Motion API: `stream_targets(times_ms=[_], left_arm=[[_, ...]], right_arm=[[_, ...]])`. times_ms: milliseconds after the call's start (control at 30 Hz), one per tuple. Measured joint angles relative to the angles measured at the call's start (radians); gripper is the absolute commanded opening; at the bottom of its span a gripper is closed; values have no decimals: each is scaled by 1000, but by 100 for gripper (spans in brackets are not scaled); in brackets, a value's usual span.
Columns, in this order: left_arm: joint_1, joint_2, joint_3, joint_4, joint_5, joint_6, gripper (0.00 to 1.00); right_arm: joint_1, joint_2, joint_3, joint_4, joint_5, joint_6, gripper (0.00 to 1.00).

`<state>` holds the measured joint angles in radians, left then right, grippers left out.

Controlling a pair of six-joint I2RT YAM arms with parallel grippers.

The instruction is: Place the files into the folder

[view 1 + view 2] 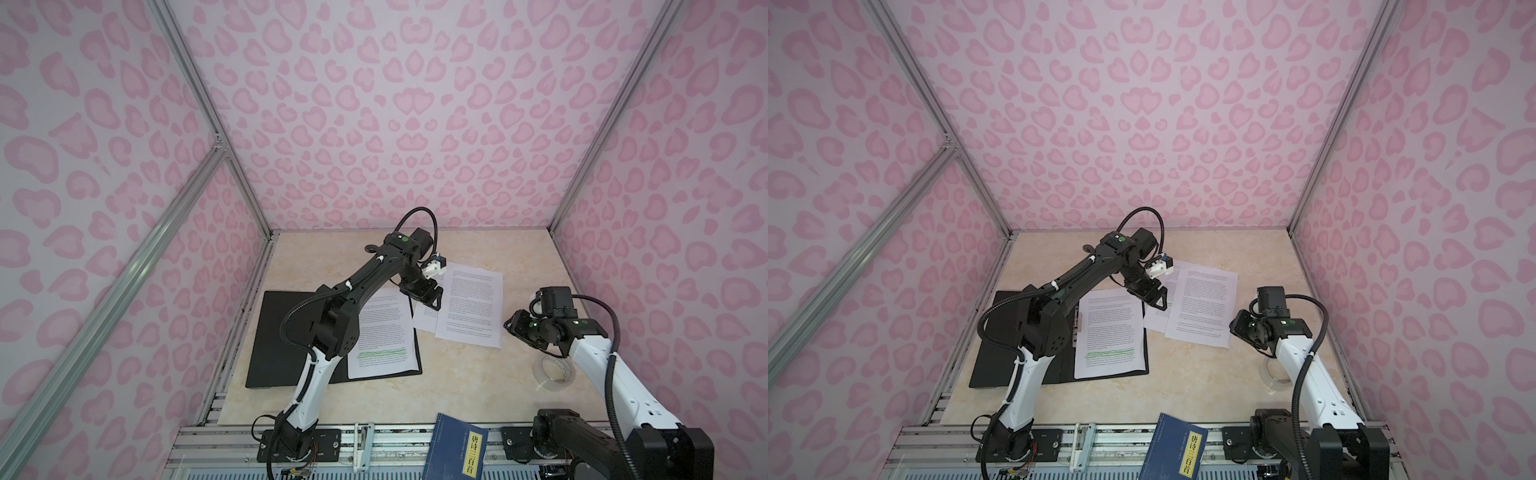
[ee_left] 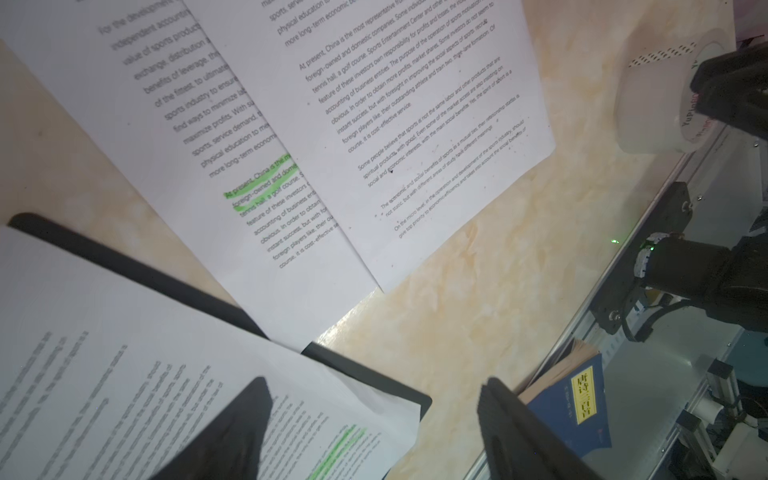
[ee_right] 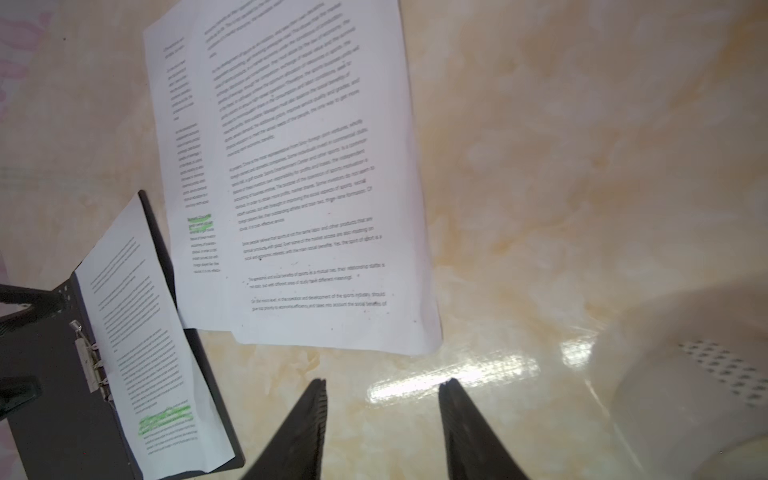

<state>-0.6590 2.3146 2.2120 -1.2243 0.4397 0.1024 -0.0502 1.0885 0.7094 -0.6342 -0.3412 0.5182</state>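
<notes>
One file point(image 1: 382, 332) is found lying in the open folder point(image 1: 270, 353); two overlapping files point(image 1: 471, 303) are found on the table point(image 1: 457, 382) just beside it. Left gripper point(image 2: 374, 380) is spread wide, right gripper point(image 3: 383, 382) parted; nothing is held.

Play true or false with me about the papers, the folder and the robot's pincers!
1. The folder lies open. True.
2. All three papers are inside the folder. False: one paper lies in it; two more papers lie overlapping on the table beside it.
3. The left pincer grips a paper. False: it is open, holding nothing.
4. The right pincer is open and empty. True.
5. The blue book sits on the folder. False: it lies at the table's front edge, apart from the folder.
</notes>
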Motion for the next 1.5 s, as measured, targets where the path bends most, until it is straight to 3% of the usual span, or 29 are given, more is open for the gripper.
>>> stream_targets(times_ms=[167,533,1133,1500], left_arm=[[-27,95,59,2,5,-23,82],[-57,194,105,24,3,-66,81],[-60,280,186,27,47,-95,83],[-60,299,200,24,141,-91,83]], right_arm=[[-121,88,-6,2,-62,-55,48],[-141,279,11,98,-112,-70,48],[-134,488,104,141,-127,-90,49],[-7,565,196,111,-36,-130,49]])
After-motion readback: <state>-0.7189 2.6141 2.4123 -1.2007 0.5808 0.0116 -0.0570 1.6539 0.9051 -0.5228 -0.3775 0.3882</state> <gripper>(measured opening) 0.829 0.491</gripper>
